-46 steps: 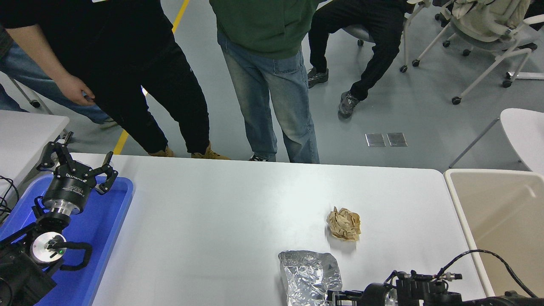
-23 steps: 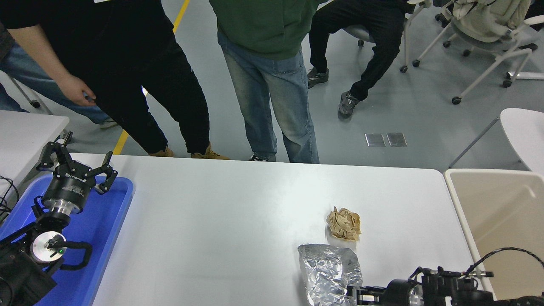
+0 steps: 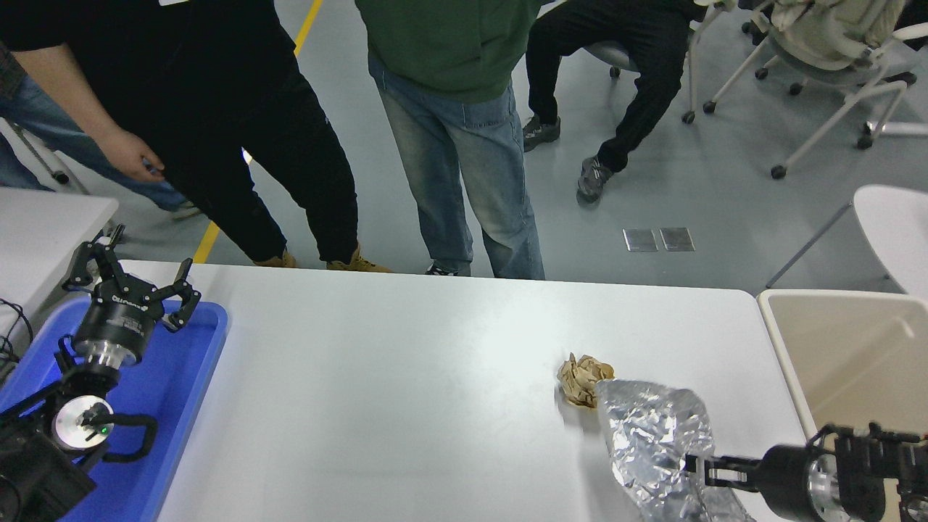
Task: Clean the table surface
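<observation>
The white table surface [image 3: 406, 391] fills the lower half of the head view. A crumpled silver foil bag [image 3: 656, 442] is held at the lower right, over the table's right part. My right gripper [image 3: 697, 470] is shut on the foil bag's right side. A crumpled brown paper ball [image 3: 578, 378] lies on the table just left of the bag, partly covered by it. My left gripper [image 3: 134, 284] is open and parked over the blue tray at the far left.
A blue plastic tray [image 3: 185, 377] lies at the table's left end. A beige bin [image 3: 855, 362] stands off the table's right edge. Two people [image 3: 449, 145] stand at the far side, a third sits behind. Chairs stand at the upper right.
My right gripper has carried the foil bag to the right and a little away from me, toward the bin. The bag now overlaps the paper ball. The left arm has not moved.
</observation>
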